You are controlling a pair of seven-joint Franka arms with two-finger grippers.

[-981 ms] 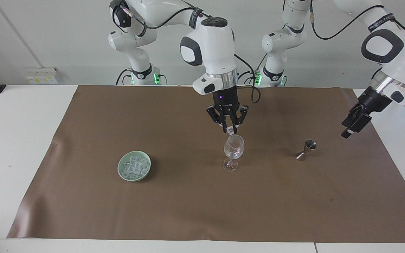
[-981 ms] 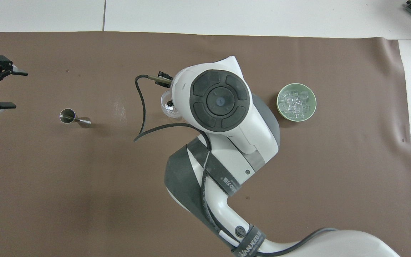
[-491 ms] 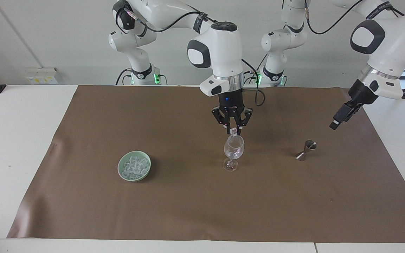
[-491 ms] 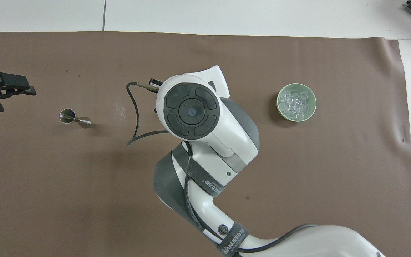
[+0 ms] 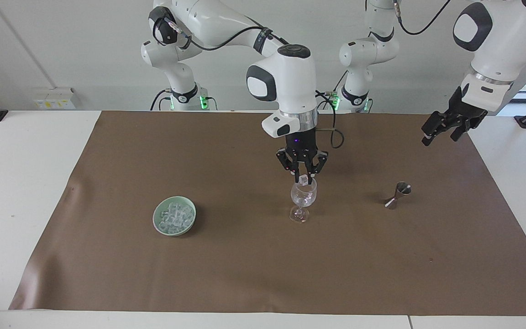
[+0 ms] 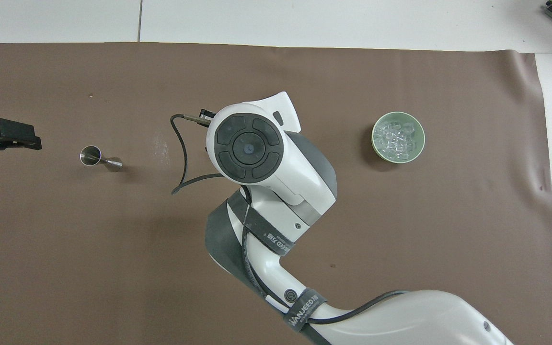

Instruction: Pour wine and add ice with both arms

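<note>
Right, the right gripper (image 5: 303, 175) sits just above the glass (image 5: 303, 197) at centre of the facing view, pointing down at a slant. Its fingertips are pinched on one ice cube (image 5: 304, 179), which hangs at the glass rim. Outer links splay sideways, tips meet on the cube. In the overhead view the right arm (image 6: 266, 163) comes in from the bottom right and its wrist covers both glass and gripper.

Left gripper (image 5: 445, 125) is up in the air at the upper right of the facing view, over the cloth edge; in the overhead view it pokes in at the left edge, mid-height (image 6: 3, 139). Fingers spread wide, nothing in them. Left arm is moving.

Ice (image 5: 175, 219) is heaped in the green bowl (image 5: 159, 214), lower left of centre in the facing view; in the overhead view the bowl (image 6: 417, 148) is right of centre in the upper half, with the ice (image 6: 397, 139) inside. Bowl and glass are well apart.

Jigger (image 5: 396, 195) stands upright on the brown cloth (image 5: 244, 274), right of the glass in the facing view; in the overhead view it is at left (image 6: 98, 159), near the left gripper. Glass stands upright on its foot, with something clear already in the bowl of it, cannot tell what exactly.
</note>
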